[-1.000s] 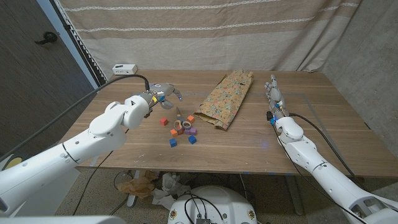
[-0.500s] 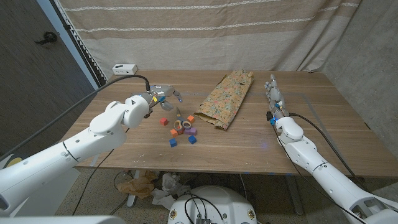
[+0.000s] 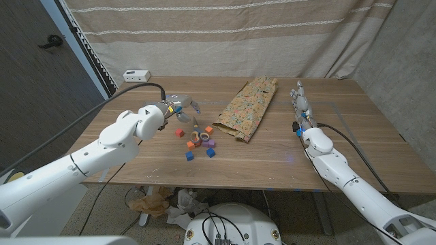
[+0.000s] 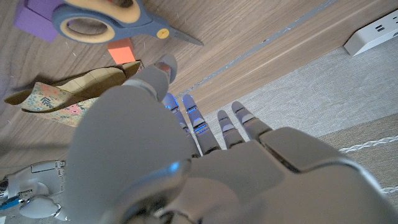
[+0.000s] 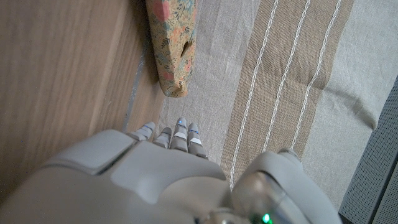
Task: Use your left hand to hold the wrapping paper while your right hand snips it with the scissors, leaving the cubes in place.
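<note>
Cubes (image 3: 197, 144) clustered near counter (image 3: 272, 160) front-middle, scissors (image 3: 202, 137) lying among them. Left hand (image 3: 178, 105) hovers just behind the cubes, fingers spread, holding nothing. Wrapping paper (image 3: 248, 108) lies folded right of the cubes, running back toward the far edge. Right hand (image 3: 300, 102) stands beside the paper's right, fingers straight, empty. White power strip (image 3: 136, 74) at far left corner.

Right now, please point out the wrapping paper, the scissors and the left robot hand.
wrapping paper (image 3: 248, 107), head view, middle of the folded floral sheet.
scissors (image 4: 93, 26), left wrist view, on the blue handle loop.
left robot hand (image 3: 178, 104), head view, middle of the hand above the table.
</note>
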`<move>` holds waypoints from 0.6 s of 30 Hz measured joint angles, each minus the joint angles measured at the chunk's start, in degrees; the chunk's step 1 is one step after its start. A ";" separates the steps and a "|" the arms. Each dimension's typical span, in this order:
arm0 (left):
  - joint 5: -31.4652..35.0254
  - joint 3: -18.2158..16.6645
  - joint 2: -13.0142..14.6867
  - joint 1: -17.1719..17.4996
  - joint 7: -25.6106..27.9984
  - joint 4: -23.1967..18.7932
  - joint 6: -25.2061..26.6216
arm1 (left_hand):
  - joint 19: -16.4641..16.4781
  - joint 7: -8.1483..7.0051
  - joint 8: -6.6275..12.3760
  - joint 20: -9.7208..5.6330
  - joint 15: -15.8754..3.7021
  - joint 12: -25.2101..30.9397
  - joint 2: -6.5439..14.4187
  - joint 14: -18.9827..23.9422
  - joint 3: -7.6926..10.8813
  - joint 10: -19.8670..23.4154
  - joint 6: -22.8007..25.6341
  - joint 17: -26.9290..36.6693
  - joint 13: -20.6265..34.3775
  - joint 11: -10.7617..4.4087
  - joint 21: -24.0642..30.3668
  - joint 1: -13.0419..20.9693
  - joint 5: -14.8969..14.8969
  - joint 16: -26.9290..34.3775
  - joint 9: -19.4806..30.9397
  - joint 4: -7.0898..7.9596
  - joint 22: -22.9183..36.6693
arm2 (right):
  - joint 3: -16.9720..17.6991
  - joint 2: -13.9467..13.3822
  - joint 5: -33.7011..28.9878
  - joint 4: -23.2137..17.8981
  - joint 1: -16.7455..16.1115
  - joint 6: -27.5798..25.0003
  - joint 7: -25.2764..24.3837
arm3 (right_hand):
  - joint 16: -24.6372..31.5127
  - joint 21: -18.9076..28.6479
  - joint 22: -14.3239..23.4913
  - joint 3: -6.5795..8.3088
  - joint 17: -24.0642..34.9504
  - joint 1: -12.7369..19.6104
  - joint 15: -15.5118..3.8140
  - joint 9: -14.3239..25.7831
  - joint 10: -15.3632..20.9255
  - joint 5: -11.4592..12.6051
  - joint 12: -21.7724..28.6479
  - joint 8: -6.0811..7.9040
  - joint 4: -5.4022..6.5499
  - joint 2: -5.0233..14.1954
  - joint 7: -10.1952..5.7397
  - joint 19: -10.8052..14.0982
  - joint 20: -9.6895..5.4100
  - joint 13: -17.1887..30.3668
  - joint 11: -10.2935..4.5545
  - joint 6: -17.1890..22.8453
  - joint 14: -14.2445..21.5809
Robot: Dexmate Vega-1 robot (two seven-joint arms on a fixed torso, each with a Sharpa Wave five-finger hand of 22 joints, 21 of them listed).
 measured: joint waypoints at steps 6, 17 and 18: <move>0.01 0.29 0.00 -0.19 -1.02 -0.02 0.10 | 0.00 0.14 0.00 0.00 0.00 0.00 0.00 0.00 0.00 0.00 -0.14 0.00 0.15 0.00 0.00 0.00 0.00 0.00 0.00 0.00 0.00 | 0.04 0.07 0.17 0.35 0.33 0.11 0.20 | 0.00 0.00 0.00 0.00 0.00 0.31 0.00 0.00 0.00 0.00 0.00 0.00 0.00 -0.30 0.00 0.00 0.00 0.00 0.00 0.00 0.00; 0.06 0.72 -0.07 -0.25 -1.17 -0.16 0.13 | 0.00 0.30 0.00 0.00 0.00 0.00 0.00 0.00 0.00 0.00 -0.29 -0.01 0.14 0.00 0.00 0.00 0.06 0.00 0.01 0.00 0.00 | 0.04 0.10 0.05 0.44 0.44 0.16 0.39 | 0.00 0.00 0.00 -0.23 0.00 0.30 0.00 0.00 0.00 0.00 0.00 0.00 -0.23 -0.29 0.00 -0.31 -0.31 0.00 0.01 0.00 0.00; 0.06 0.76 -0.10 -0.25 -1.17 -0.10 0.13 | 0.00 0.30 0.00 0.00 0.00 0.00 0.00 0.00 0.00 0.00 -0.29 -0.01 0.14 0.00 0.00 0.00 0.27 0.00 0.01 0.00 0.00 | 0.04 0.10 0.02 0.44 0.44 0.18 0.42 | 0.00 0.00 0.00 -0.23 0.00 0.30 0.00 0.00 0.00 0.00 0.00 0.00 -0.23 -0.29 0.00 -0.31 -0.32 0.00 0.01 0.00 0.00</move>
